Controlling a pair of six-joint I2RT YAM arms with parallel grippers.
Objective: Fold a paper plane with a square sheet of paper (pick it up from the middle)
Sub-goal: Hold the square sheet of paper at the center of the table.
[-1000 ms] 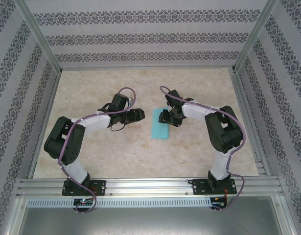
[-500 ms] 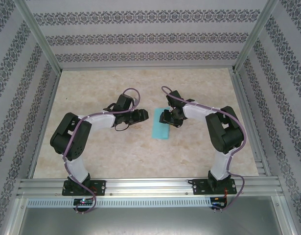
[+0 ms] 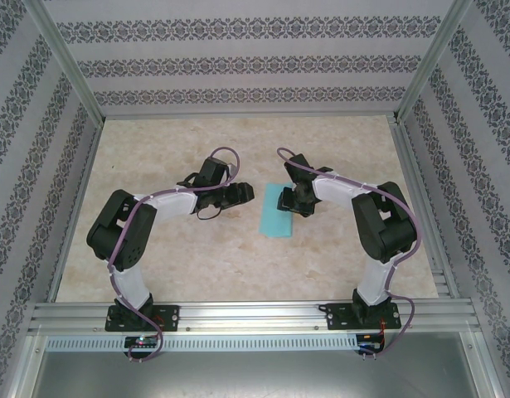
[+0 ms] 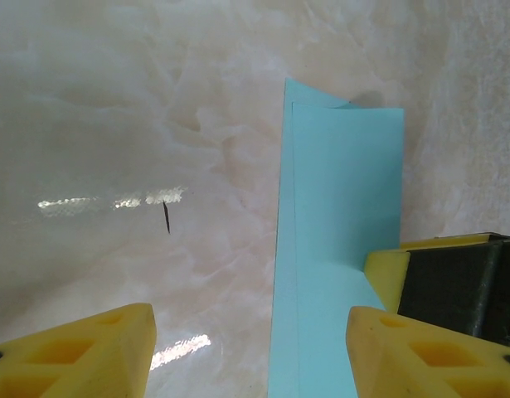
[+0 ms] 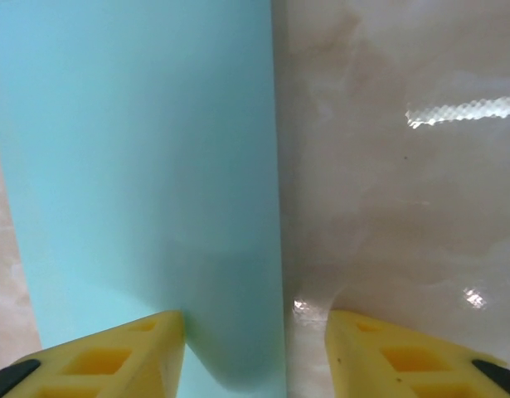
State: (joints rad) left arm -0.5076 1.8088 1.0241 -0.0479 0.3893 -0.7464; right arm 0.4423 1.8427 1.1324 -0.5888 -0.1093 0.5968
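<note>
L tool [image 3: 241,196] closer to sheet [image 3: 275,220] now; R tool [image 3: 296,203] slightly further right.

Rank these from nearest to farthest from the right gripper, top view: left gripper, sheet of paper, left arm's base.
1. sheet of paper, right at the right gripper, mid-table.
2. left gripper, just left of the paper.
3. left arm's base, near edge, far left.

Bare tabletop [image 3: 238,265] around the paper [image 3: 275,220], left tool [image 3: 245,193] and right tool [image 3: 290,201]
</note>
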